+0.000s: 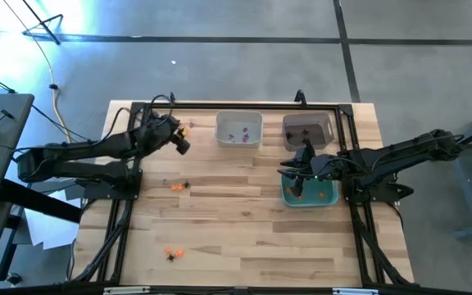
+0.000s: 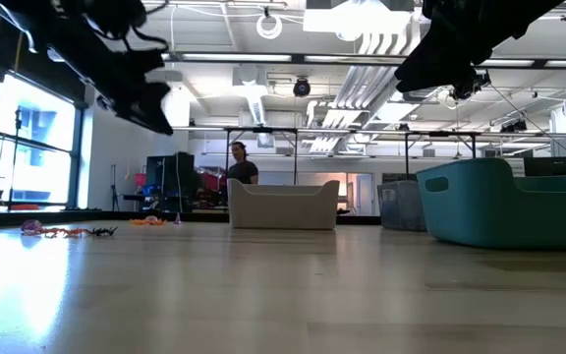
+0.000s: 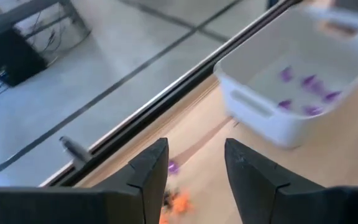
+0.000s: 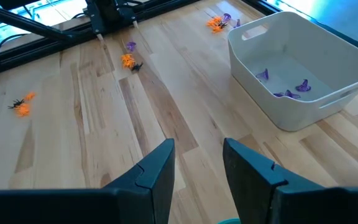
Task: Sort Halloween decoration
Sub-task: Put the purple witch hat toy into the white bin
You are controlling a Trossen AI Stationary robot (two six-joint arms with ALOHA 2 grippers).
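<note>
Halloween decoration (image 1: pixel 176 187) was only partly sorted, with trinkets left in three small clusters on the table (image 1: pixel 244 246)
The white bin (image 1: pixel 238 129) held a few purple pieces, the teal bin (image 1: pixel 310 194) some orange ones, and the dark bin (image 1: pixel 308 129) looked to hold dark bits. The left gripper (image 3: pixel 194 171) hung with fingers parted and empty over the far cluster (image 1: pixel 188 129); the right gripper (image 4: pixel 197 165) hovered spread and empty above the teal bin

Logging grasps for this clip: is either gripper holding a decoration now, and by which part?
Nothing is held. The left gripper and right gripper both show empty gaps between their fingers.
</note>
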